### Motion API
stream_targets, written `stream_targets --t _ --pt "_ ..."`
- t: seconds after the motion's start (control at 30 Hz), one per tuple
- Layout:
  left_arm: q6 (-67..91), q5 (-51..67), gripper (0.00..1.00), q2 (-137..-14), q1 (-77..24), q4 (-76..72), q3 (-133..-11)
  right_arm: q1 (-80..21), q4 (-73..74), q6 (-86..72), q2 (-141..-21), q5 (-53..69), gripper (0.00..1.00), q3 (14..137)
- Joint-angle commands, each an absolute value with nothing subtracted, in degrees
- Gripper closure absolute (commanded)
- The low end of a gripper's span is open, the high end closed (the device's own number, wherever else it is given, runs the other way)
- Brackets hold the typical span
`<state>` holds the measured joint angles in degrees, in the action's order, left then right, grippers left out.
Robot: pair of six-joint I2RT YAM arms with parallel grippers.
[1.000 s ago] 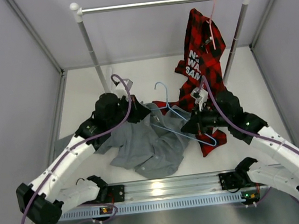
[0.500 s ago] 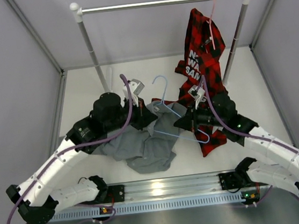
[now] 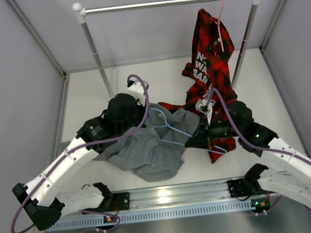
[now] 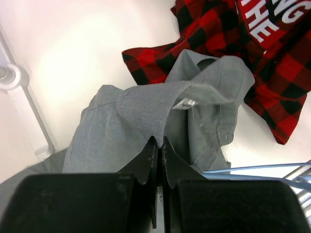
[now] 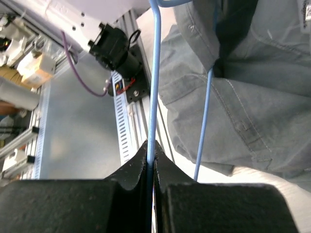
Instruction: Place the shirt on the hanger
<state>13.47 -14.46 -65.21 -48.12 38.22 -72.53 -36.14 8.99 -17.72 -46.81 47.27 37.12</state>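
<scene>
Both closed, left jaws pinching shirt [image 4: 141, 104], right jaws clamping hanger [image 5: 154, 73], hanger top visible against shirt.

- My white-and-black left arm [image 3: 65, 163] arcs in from the left, wrist at centre.
- My black two-finger left gripper [image 4: 156, 143] is pinched tight.
- My white-and-black right arm [image 3: 286, 152] reaches in from the right.
- My black two-finger right gripper [image 5: 150, 151] is clamped, tips together.

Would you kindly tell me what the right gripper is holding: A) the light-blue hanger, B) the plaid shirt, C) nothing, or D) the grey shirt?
A: in the right wrist view the right gripper is pinched shut on a wire of the light-blue hanger.
</scene>
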Motion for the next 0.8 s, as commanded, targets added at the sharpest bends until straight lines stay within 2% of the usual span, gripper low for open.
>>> stream_targets --t 0.0,0.1,0.2,0.33,0.47,0.6,0.77 --pt "10.3 -11.1 1.00 -62.5 -48.2 32.6 -69.9 -36.9 3.8 -21.7 -44.1 43.8 1.00 36.7" --pt "13.2 -11.2 1.00 -61.3 -48.2 30.9 -68.6 -36.9 -5.2 -28.8 -43.3 35.0 1.00 35.0" --pt "17.2 -14.9 1.00 -61.1 -48.2 30.7 -68.0 -37.1 -3.2 -29.5 -44.7 26.2 1.00 37.3" --pt "20.5 -19.6 1.00 -60.0 -48.3 28.1 -66.9 -37.8 -0.1 -29.5 -47.7 22.1 1.00 40.0" --pt "20.9 -15.9 1.00 -60.8 -48.3 25.8 -66.3 -39.3 -3.2 -30.8 -49.7 20.3 1.00 41.2" --pt "20.8 -6.5 1.00 -62.5 -48.3 23.2 -66.6 -43.5 -4.0 -29.7 -54.0 17.5 1.00 45.1" --pt "20.0 -1.1 1.00 -62.9 -48.3 23.1 -67.7 -44.7 -13.3 -31.8 -58.4 22.1 1.00 42.5"
